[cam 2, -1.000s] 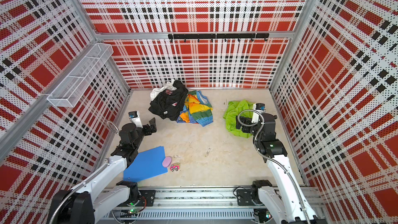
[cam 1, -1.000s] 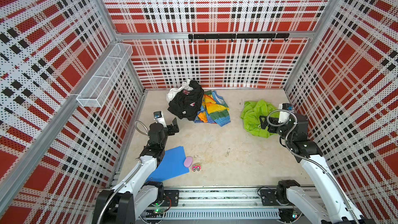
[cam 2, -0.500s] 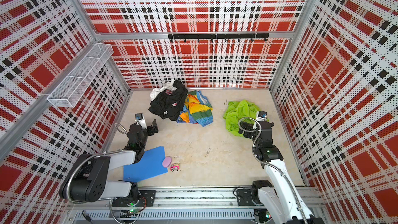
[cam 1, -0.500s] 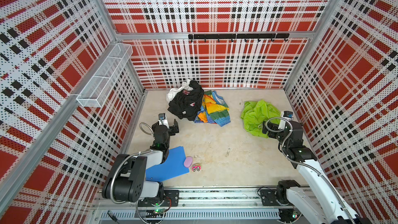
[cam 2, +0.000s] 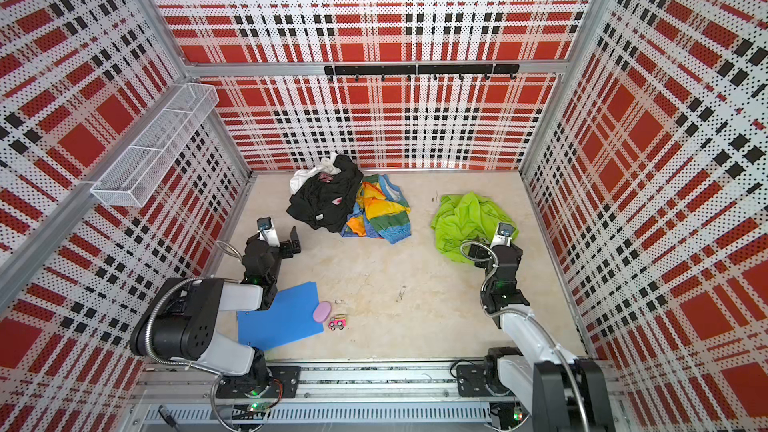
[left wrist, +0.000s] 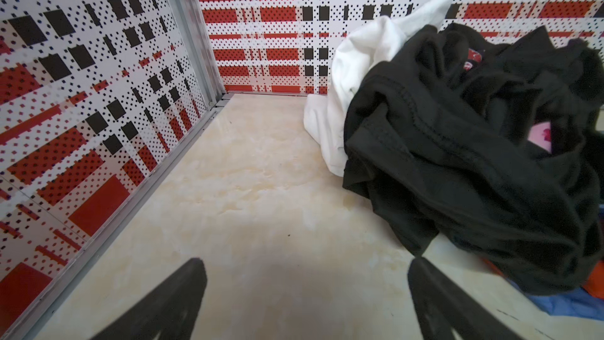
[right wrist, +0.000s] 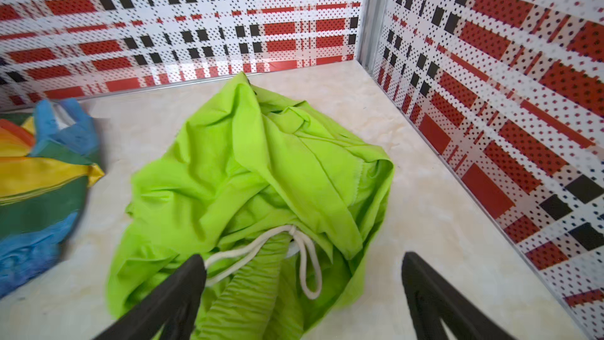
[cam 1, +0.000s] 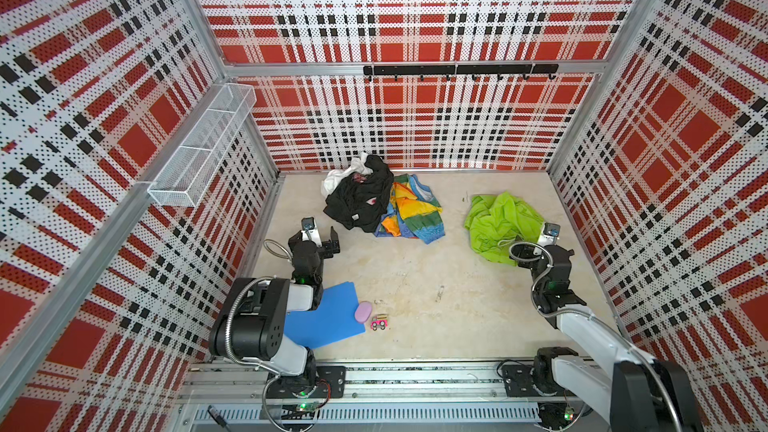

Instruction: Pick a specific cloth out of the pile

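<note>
- Done: cloth [cam 1: 500, 220] lies well apart from pile [cam 1: 361, 197]; nothing evidently left.
- right gripper [right wrist: 302, 260]: jaws apart, empty, over cloth.
- left gripper [left wrist: 305, 264]: jaws apart, empty, beside pile.

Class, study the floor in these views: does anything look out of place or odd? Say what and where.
The lime-green cloth stands out: it lies crumpled alone near the right wall, clear of the pile by the back wall. So do a blue sheet, a pink oval object and a small toy car at the front left. Nothing looks spilled or damaged.

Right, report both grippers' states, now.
Left gripper: open, holding nothing.
Right gripper: open, holding nothing, poised at the edge of the green cloth.
</note>
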You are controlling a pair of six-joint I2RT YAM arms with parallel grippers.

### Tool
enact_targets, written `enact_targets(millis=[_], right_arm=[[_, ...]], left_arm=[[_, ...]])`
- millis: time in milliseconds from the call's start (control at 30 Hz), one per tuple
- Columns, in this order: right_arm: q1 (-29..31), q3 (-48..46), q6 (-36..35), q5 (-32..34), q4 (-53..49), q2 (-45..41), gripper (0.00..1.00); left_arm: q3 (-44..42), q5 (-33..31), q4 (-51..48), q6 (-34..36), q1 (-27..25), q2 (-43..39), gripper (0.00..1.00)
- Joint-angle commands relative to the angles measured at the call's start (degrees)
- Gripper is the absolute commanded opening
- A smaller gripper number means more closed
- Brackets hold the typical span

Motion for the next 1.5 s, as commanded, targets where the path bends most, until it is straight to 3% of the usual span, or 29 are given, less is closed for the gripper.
enact_targets(millis=[0,100,200,433,933,1100,1233,1300,1367,1467], right_arm=[[-1.53,-1.70,-3.91,0.62,19.60,6.09,1.00],[-2.35,-3.37,-4.69,-0.17,31.06,13.46,1.00],[-3.19,-0.70,-3.08,-2.08,28.89,16.69,1.00],[-3.19,-4.68,-3.22,-7.10,48.81,27.53,1.00],[-2.22,-3.20,-4.27,-6.47,45.53,27.09,1.00],[-2.22,-3.44,-4.48,-7.58,45.75,26.94,1.00],[-2.22,-6.76,-5.95,-11.56,52.30,27.06,1.00],[-2.22,-8.53,-6.54,-12.98,55.98,27.28,1.00],[-2.22,-8.12,-6.64,-13.23,55.25,27.30,1.00],[-2.22,-5.94,-6.99,-14.20,50.87,27.13,1.00]], left_arm=[[0.04,2.70,3.65,-0.76,0.68,0.56,0.99],[-0.96,4.43,6.05,-0.76,1.16,1.26,0.99],[-2.29,4.65,9.57,-0.62,1.31,2.40,0.99],[-2.30,4.76,9.77,-0.49,1.17,2.37,0.99],[-2.65,5.66,10.33,0.63,0.56,2.37,0.99],[-5.11,12.36,14.53,1.88,1.31,2.20,0.99],[-5.72,11.51,15.72,2.10,1.00,2.28,0.99],[-5.77,7.83,16.17,2.36,-0.17,2.36,0.99],[-5.30,0.81,16.08,2.56,-2.12,2.83,0.99],[-4.77,0.77,15.31,2.48,-1.91,2.83,0.99]])
